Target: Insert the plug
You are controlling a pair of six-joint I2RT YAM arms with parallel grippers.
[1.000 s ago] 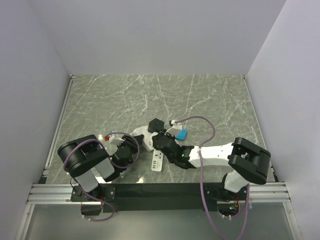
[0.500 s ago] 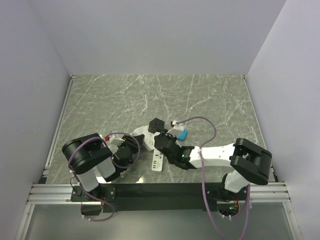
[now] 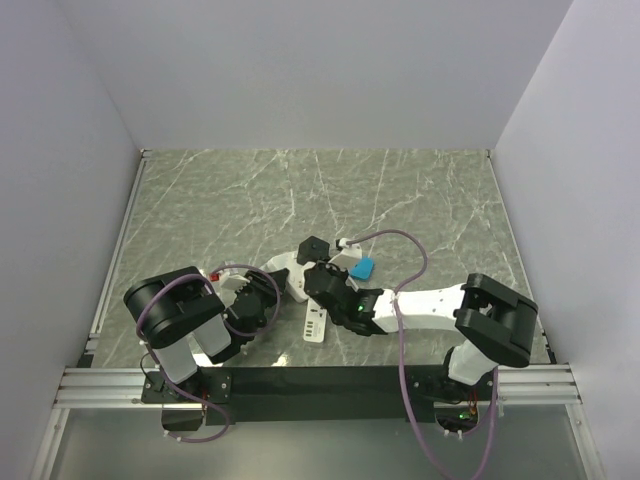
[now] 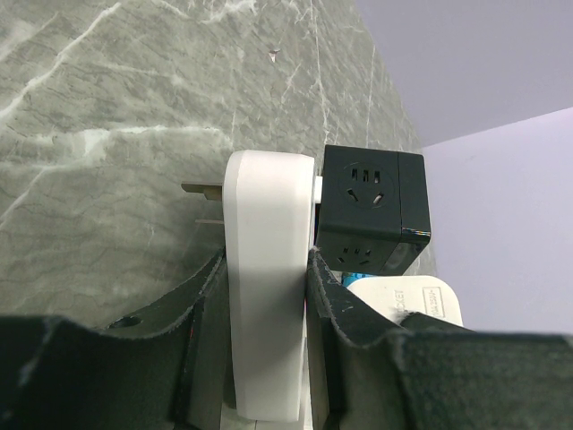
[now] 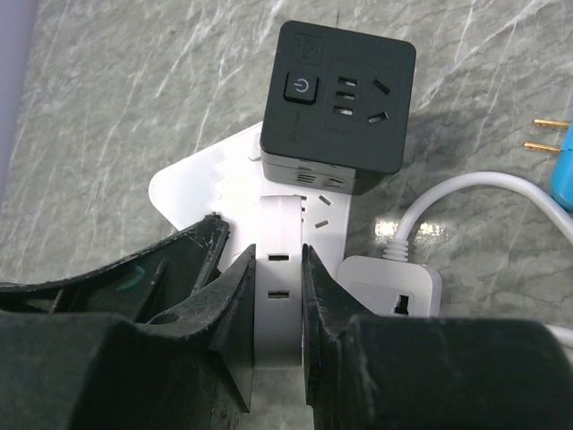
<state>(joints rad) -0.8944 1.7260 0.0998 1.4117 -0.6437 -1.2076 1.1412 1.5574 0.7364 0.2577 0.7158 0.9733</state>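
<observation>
Right arm edges left, toward the black cube adapter [image 3: 313, 247]

The right gripper [image 3: 318, 280], just below the adapter, stays as close to it as before. Its elbow and the purple cable [image 3: 399, 350] shift left. The left arm [image 3: 180, 315], lower left of the adapter, is nudged rightward.

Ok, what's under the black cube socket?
A flat white body runs beneath the black cube socket; the slotted white block gripped by the right pincer sits beside it. How the body and socket join underneath is covered.
</observation>
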